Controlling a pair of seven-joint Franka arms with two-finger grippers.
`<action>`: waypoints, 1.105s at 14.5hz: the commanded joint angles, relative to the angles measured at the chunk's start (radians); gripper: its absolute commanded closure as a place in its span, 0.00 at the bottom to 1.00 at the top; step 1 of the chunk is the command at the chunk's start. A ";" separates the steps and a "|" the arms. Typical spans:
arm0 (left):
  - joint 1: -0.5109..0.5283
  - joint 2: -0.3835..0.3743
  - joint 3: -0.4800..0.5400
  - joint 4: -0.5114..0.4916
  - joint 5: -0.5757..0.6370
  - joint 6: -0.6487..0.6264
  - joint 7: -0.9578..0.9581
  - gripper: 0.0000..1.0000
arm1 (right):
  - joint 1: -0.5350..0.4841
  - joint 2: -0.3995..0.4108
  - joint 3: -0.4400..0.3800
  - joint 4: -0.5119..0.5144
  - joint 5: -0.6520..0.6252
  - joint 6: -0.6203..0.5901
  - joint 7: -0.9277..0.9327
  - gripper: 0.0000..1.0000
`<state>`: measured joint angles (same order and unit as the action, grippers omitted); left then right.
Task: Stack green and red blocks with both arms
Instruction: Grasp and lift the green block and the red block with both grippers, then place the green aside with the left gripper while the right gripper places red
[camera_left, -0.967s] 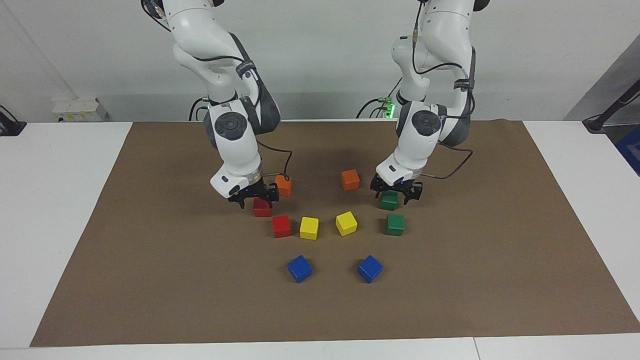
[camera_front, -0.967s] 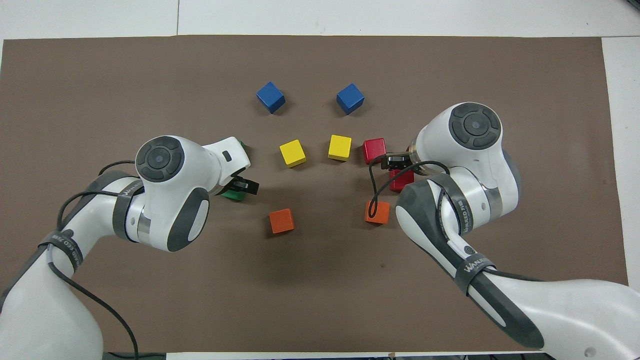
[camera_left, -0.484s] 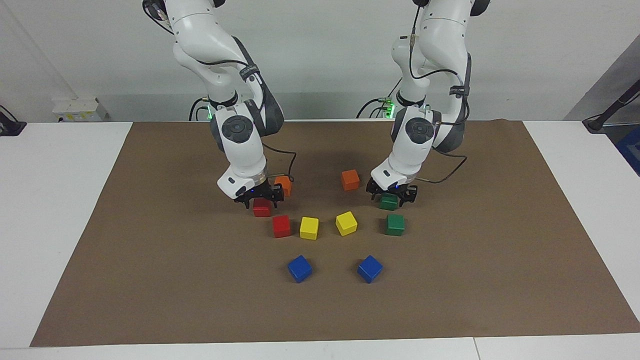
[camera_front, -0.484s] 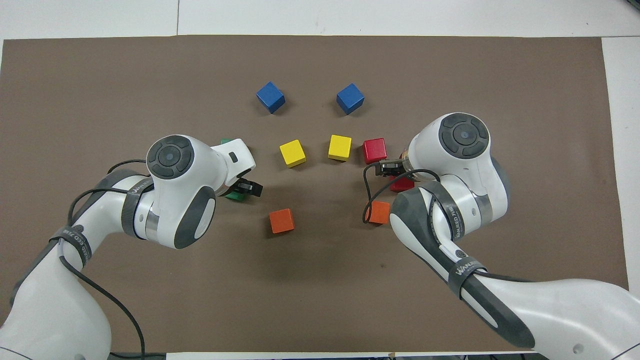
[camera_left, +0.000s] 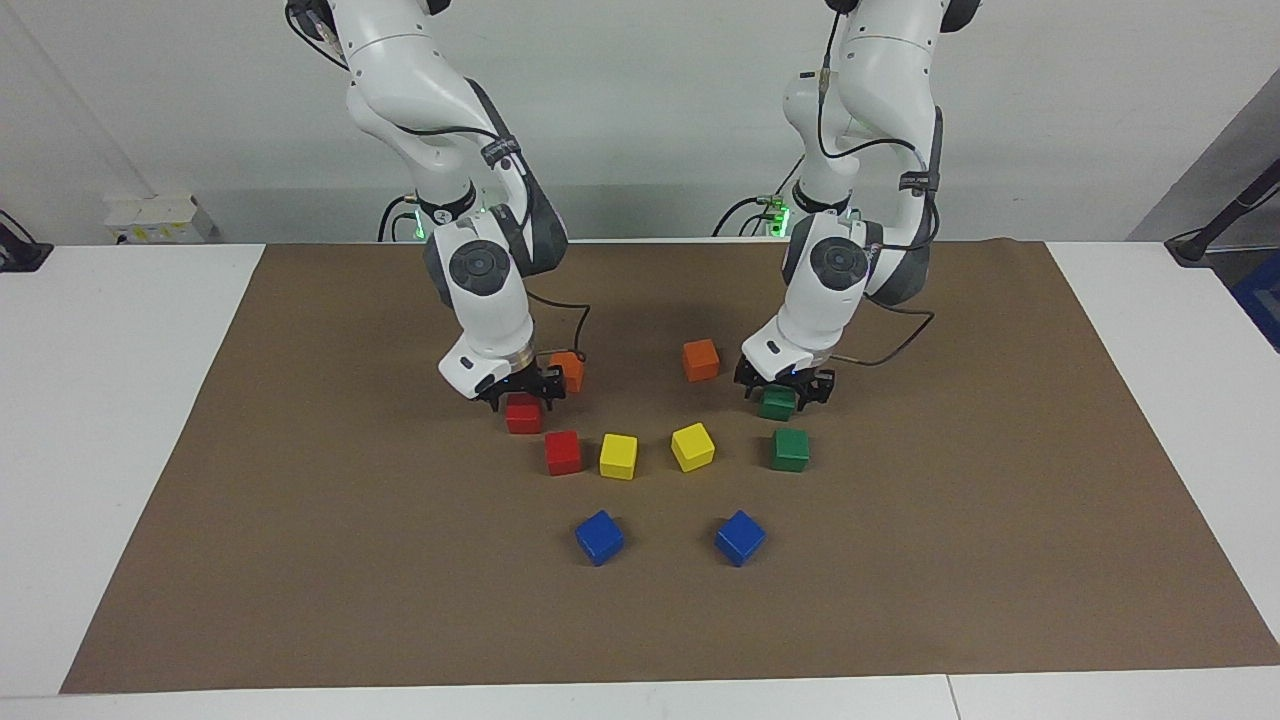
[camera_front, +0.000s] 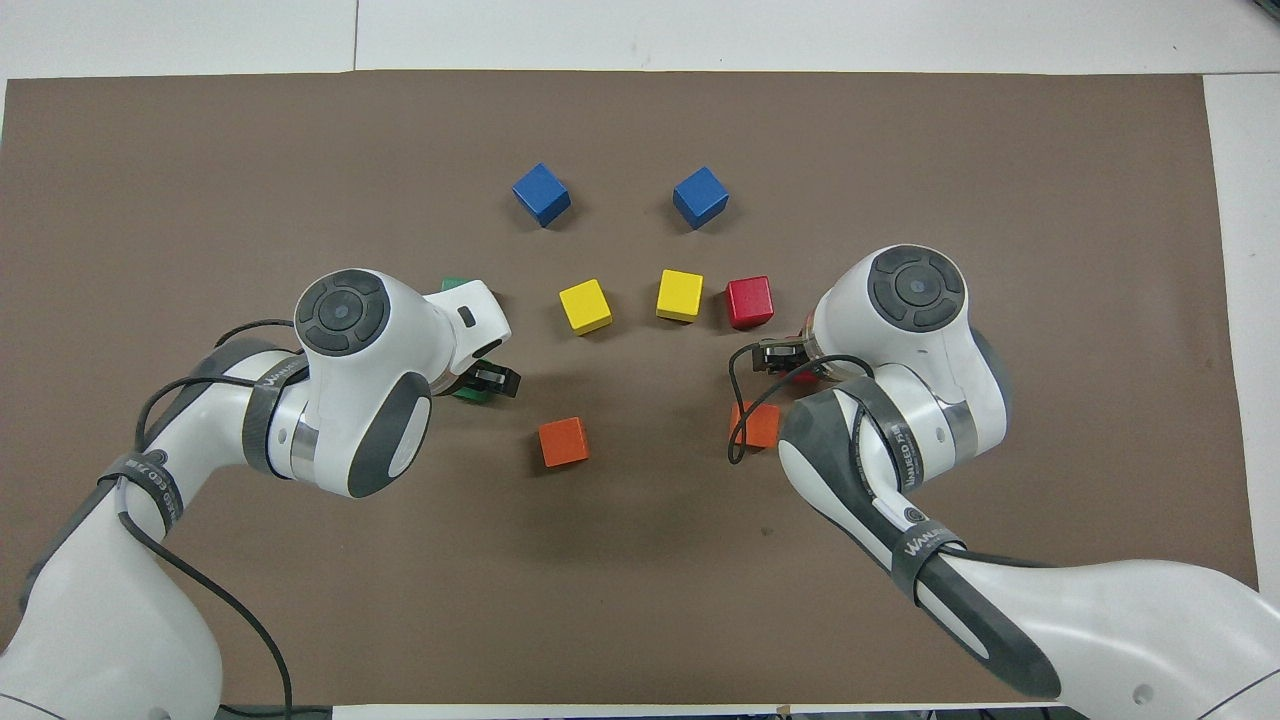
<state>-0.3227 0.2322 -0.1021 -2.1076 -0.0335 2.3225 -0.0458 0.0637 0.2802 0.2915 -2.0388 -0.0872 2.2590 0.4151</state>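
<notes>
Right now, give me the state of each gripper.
Left gripper: down around a green cube; grip cannot be told.
Right gripper: down around a red cube; grip cannot be told.

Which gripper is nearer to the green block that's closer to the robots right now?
Left. The left gripper is down around that green block, fingers on either side. The right gripper is toward the right arm's end of the table, down at a red block.

Over the last second both arms have drawn upright and settled lower at the frame's centre. The right gripper (camera_left: 519, 392) now sits down around its red block (camera_left: 523, 415), and the left gripper (camera_left: 783, 386) has narrowed around its green block (camera_left: 777, 404).
</notes>
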 joint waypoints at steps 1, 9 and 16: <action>-0.019 -0.004 0.018 0.000 -0.003 -0.017 -0.014 0.70 | -0.007 -0.032 0.008 -0.037 -0.026 0.027 0.007 0.69; -0.001 -0.026 0.019 0.038 0.009 -0.080 -0.016 1.00 | -0.024 -0.021 -0.108 0.198 -0.054 -0.156 -0.158 1.00; 0.172 -0.226 0.021 0.101 0.003 -0.368 -0.002 1.00 | -0.035 -0.042 -0.248 0.083 0.041 0.007 -0.328 1.00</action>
<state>-0.2083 0.0740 -0.0753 -1.9888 -0.0323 2.0090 -0.0524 0.0301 0.2558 0.0433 -1.9164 -0.1095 2.2335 0.1077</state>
